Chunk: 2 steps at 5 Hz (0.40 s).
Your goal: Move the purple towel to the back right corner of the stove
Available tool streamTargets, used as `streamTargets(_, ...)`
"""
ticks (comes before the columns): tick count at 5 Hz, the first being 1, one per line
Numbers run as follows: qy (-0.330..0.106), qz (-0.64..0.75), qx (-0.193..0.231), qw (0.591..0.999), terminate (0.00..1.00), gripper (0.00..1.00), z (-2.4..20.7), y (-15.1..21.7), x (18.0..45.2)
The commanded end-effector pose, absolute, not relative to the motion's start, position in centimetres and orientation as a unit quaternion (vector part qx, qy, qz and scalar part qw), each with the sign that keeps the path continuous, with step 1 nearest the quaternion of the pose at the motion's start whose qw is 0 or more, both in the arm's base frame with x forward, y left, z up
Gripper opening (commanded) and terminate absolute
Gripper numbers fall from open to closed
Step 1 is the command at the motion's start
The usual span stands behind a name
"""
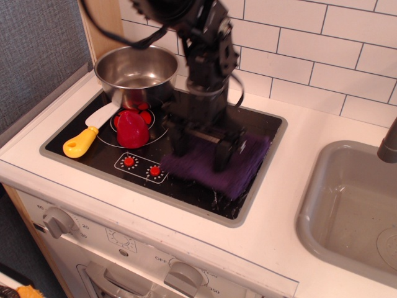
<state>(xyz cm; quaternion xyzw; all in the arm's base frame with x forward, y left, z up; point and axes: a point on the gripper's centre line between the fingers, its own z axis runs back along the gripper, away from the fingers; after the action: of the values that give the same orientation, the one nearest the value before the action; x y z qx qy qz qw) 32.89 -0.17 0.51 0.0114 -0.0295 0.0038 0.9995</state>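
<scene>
The gripper (200, 149) presses down on the purple towel (232, 169), fingers spread apart, at the right side of the stove (93, 162). To the left stand a red pepper (131, 128), a yellow-handled knife (84, 138) and a steel pot (136, 73). The sink (322, 205) lies far right. Dial markings are too small to read.

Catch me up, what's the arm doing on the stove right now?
The gripper is down on the purple towel, fingers spread across it, apparently dragging it over the stove. The frame is motion-blurred there. The towel lies on the right half, not yet at the back right corner. A pot, red toy and yellow-handled knife sit on the left.
</scene>
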Motion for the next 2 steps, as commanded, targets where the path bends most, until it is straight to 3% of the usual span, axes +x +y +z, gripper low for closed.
streamTargets(1, -0.02, 0.024, -0.009, 0.999, 0.0, 1.0, -1.3, -2.3, 37.4)
streamTargets(2, -0.024, 0.006, -0.01, 1.0, 0.0, 1.0, -1.0, -3.8, 38.2)
